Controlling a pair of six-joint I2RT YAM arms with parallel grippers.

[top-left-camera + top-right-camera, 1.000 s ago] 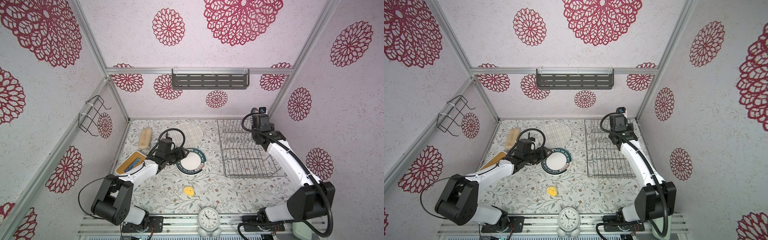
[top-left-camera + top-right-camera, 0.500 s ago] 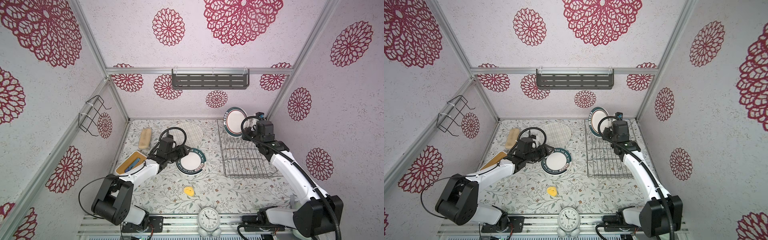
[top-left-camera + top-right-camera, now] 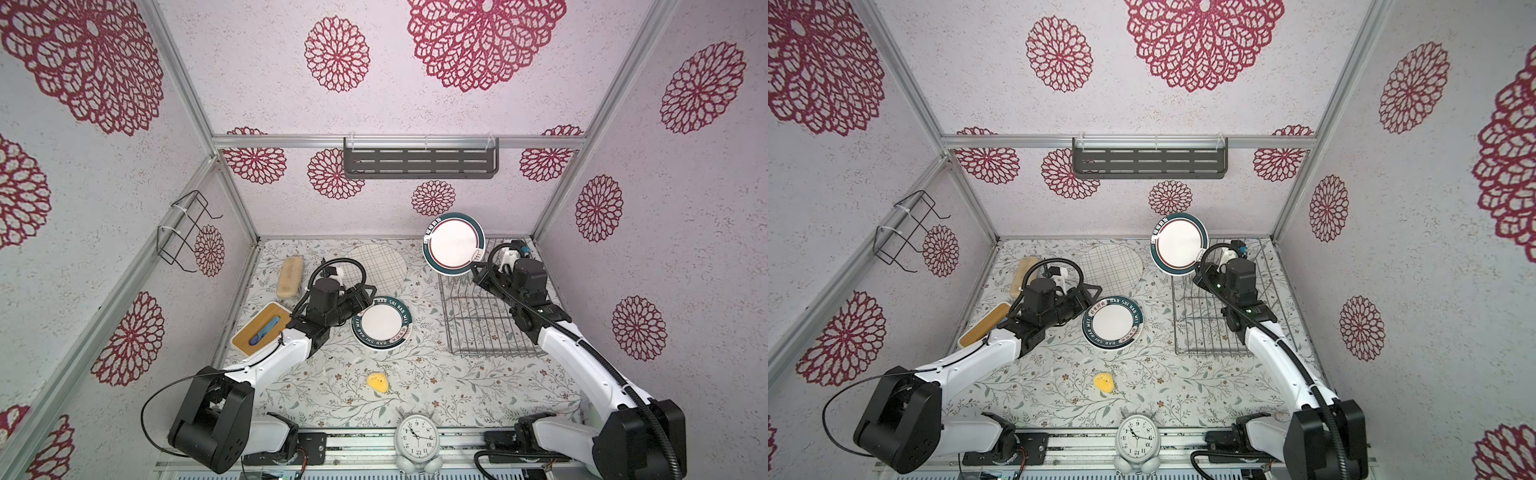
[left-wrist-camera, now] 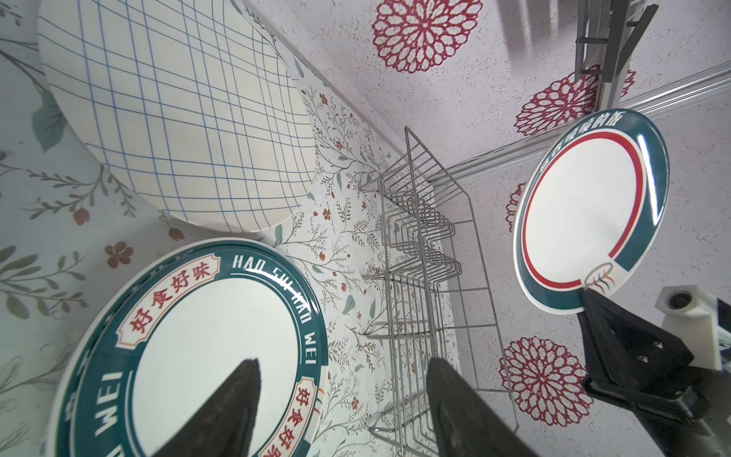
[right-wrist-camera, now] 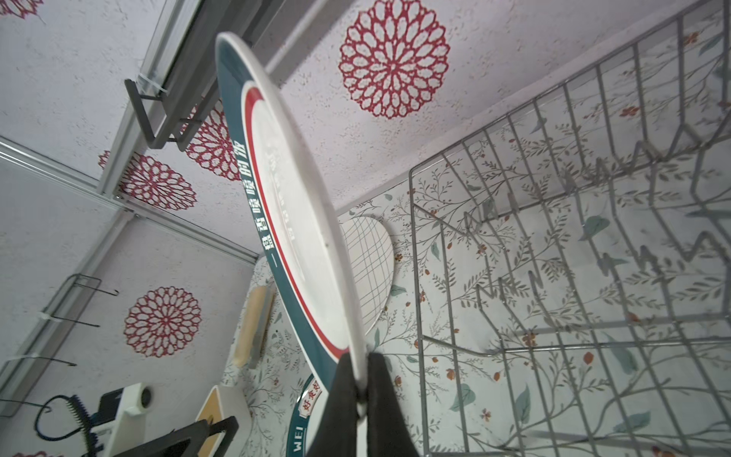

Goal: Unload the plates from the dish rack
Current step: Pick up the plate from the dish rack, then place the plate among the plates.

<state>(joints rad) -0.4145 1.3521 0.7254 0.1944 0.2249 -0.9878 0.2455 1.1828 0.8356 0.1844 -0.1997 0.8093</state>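
At least four plates are counted across the views. At least three of them already lie flat on the flowered table (image 3: 415, 386): the cream grid-lined plate (image 3: 380, 266) just below the frame's centre and the teal-rimmed lettered plate (image 3: 381, 322) just below it, stacked on another like it. Their rims are close together, but whether they touch cannot be told.

Another, a teal-and-red-rimmed plate (image 3: 454, 243), is held in the air right of centre. It is tilted nearly upright above the upper left corner of the one silver wire dish rack (image 3: 486, 328). It is pinched at its lower rim by the right gripper (image 5: 358, 366), whose jaws are closed tight on the thin edge.

No plate is seen between the rack's tines, so the last unloading step is judged to be in hand: the plate is out but not yet set down. Next, it would need to be moved leftward in the frame over bare table, tilted flat and lowered. Because only the rim is gripped, slipping during the tilt is a risk.

Two grippers are counted. The left gripper (image 3: 362, 300) is held with jaws parted and empty, at the left rim of the lettered plate.
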